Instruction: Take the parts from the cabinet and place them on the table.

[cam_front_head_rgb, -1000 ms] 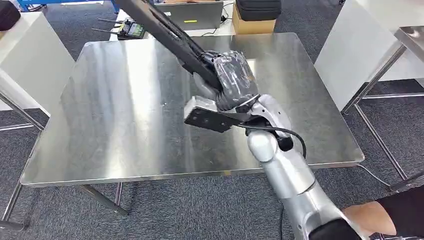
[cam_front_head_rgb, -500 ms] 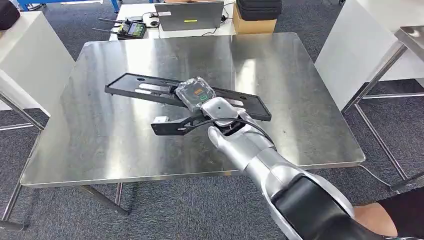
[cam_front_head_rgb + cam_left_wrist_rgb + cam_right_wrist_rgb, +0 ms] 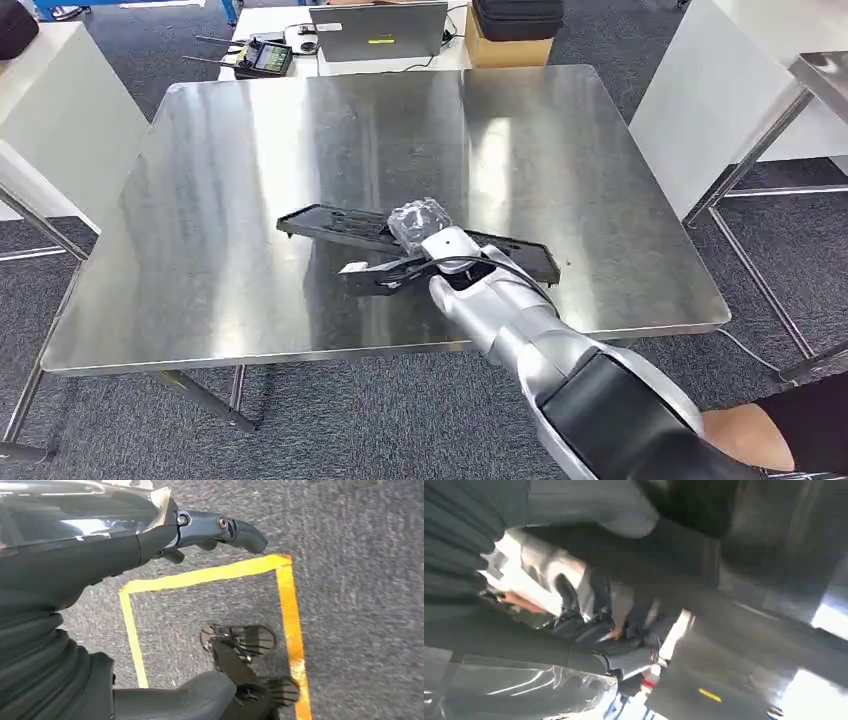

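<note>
The long black part [image 3: 335, 226] lies flat near the table's [image 3: 220, 180] front edge, running from about 9 to 3 o'clock. The right hand [image 3: 420, 225], wrapped in clear film, is releasing it at mid-length, with the silver right arm [image 3: 500, 315] coming in from 5 o'clock. The left hand [image 3: 150, 540] hangs over grey carpet with yellow tape lines [image 3: 287, 605], fingers extended and holding nothing. A laptop [image 3: 378, 30] sits beyond the table at 12 o'clock.
</note>
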Motion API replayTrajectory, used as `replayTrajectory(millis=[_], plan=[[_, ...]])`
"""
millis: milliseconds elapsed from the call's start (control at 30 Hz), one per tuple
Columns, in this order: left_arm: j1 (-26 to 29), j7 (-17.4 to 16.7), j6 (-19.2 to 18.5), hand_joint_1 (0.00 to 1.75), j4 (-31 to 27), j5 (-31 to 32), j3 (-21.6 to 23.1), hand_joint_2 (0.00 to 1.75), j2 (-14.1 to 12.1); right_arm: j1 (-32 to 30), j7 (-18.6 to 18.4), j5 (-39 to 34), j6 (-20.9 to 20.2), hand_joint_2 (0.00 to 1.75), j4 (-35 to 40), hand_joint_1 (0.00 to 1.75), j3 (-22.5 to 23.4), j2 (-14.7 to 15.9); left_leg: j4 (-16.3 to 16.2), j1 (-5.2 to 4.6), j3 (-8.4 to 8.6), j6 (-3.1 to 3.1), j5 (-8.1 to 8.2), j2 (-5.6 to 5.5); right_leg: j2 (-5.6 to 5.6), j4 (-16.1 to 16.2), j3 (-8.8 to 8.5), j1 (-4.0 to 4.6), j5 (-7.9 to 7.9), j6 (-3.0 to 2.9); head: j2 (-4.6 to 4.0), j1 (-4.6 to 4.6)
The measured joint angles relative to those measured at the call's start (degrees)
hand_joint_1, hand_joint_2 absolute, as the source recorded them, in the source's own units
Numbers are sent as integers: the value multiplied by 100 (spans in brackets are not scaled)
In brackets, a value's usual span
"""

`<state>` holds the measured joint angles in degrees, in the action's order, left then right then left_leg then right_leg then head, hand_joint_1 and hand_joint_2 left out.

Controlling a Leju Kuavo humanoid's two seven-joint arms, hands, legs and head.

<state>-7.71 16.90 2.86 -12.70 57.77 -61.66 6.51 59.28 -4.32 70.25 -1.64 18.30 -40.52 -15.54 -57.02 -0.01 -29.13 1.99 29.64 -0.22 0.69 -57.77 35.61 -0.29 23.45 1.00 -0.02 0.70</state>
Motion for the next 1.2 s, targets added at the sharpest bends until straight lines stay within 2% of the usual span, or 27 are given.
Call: replayTrajectory(millis=[100, 267, 300, 400, 467, 500, 600, 667, 800, 900, 1000, 1033, 1133, 1200], plan=[[20, 2, 158, 0, -2, 35, 0, 175, 13, 0, -44, -197, -64, 0, -61, 0, 138, 37, 0, 0, 1, 0, 0, -1, 0, 1, 0, -5, 0, 0, 0, 2], [24, 44, 182, 0, -2, 35, 0, 175, 26, 2, -83, -337, -66, 0, -109, 0, 391, 103, 0, 1, 5, 0, 0, 0, 1, 1, 0, -7, 0, 0, 2, 0], [24, 44, 188, 0, -2, 37, 0, 0, 28, 2, -83, -355, -66, 0, -116, 0, 427, 112, 0, 1, 6, 0, 0, 0, 1, 0, 0, -7, 0, 0, 0, 0], [23, 44, 256, 0, -2, 107, 26, 0, 35, 2, -60, -666, 41, 0, -116, 0, 629, 140, 0, 2, 8, 0, 0, 0, 0, 0, 0, -6, 0, 0, 0, 2], [22, 40, 265, 0, -2, 155, 57, 0, 50, 3, 84, -963, 227, 0, -107, 0, 865, 157, 0, 2, 8, 0, 0, 0, 1, 0, 0, -6, 0, 0, 0, 2], [21, 17, 271, 0, -2, 173, 90, 0, 66, 9, 184, -1100, 308, 175, -101, 0, 1004, 160, 0, 2, 7, 0, 0, 0, 1, 0, -1, -6, 0, 0, 0, 0], [21, -57, 293, 0, -2, 182, 159, 0, 87, 17, 842, -1608, 492, 175, 54, 0, 1475, 120, 0, 3, 5, 0, 0, 1, 3, -1, -1, -7, -1, -1, 0, 0], [20, -66, 317, 0, -2, 179, 168, 0, 101, 19, 1360, -2060, 439, 175, 291, 0, 1791, 6, 0, 3, 6, 0, 0, 3, 6, -1, 0, -6, -1, -1, 2, 0], [22, -66, 322, 0, -2, 170, 171, 0, 122, 56, 1712, -2493, 250, 175, 731, 0, 2249, -223, 0, 5, 8, -1, 0, -7, 0, -1, -1, -4, 0, 0, 0, 0], [25, -52, 322, 0, 0, 111, 168, 0, 125, -120, 2269, -3509, -308, 175, 1260, 0, 2475, -317, 1, 4, 6, -1, 0, 0, 4, -2, -2, -5, 0, 0, 2, 2], [26, 2, 322, 0, 0, 39, 168, 0, 133, -620, 2358, -5253, -1261, 175, 2369, 0, 2496, -367, 1, 4, 13, -1, 0, -3, 2, 0, -6, -4, 1, 0, 0, -2], [39, 7, 322, 0, 0, 9, 166, 0, 140, -877, 2323, -5961, -1577, 0, 2882, 0, 2487, -363, 1, 3, 10, -1, 0, -11, -3, 0, -6, -4, 1, 1, 2, 2], [88, 68, 319, 0, 0, -83, 157, 0, 142, -1678, 2328, -7599, -2084, 0, 4287, 0, 2398, -286, 1, 3, 11, -12, 10, -9, -2, 4, -5, -4, 4, 0, 2, 2], [113, 136, 311, 0, 0, -122, 140, 0, 142, -2209, 2422, -8176, -2177, 0, 5136, 0, 2326, -164, 2, 2, 7, -11, 12, -10, -2, 5, -6, -4, 5, -1, 2, -2]])
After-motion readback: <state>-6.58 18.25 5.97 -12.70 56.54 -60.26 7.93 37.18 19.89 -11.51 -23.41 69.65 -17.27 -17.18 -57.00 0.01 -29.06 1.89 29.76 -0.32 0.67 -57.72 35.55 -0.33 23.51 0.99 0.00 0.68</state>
